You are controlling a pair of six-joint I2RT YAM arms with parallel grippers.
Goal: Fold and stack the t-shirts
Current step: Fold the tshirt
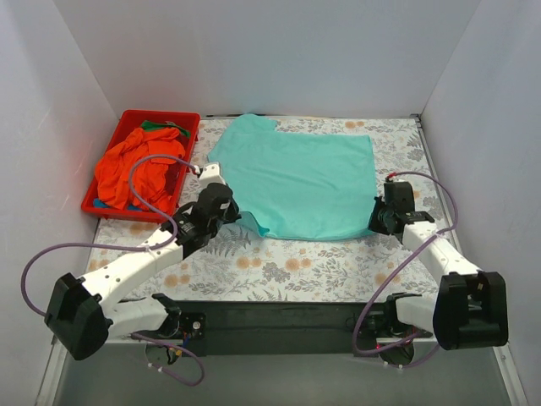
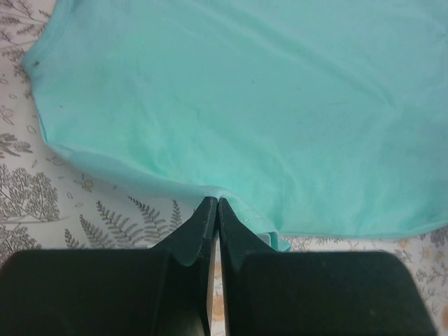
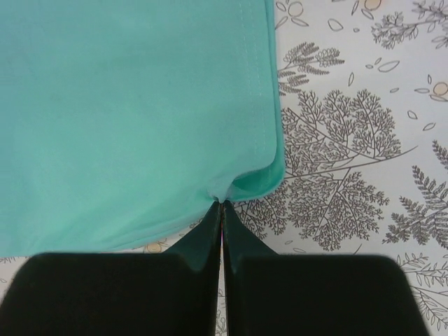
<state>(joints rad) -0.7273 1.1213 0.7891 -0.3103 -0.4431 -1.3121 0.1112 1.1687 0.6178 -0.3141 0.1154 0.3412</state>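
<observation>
A teal t-shirt (image 1: pixel 296 173) lies spread on the floral table cover. My left gripper (image 1: pixel 239 213) is shut on its near left edge, and the left wrist view shows the hem (image 2: pixel 238 203) pinched at the fingertips (image 2: pixel 215 201). My right gripper (image 1: pixel 378 222) is shut on the near right corner of the shirt, and the right wrist view shows the cloth (image 3: pixel 140 126) puckered at the tips (image 3: pixel 222 204). Orange-red shirts (image 1: pixel 135 169) are heaped in a red bin (image 1: pixel 182 182) at the far left, with a bit of green cloth (image 1: pixel 156 125) behind.
White walls close the table on the left, back and right. The red bin stands against the left wall. A black bar (image 1: pixel 270 317) with both arm bases runs along the near edge. Purple cables loop beside each arm.
</observation>
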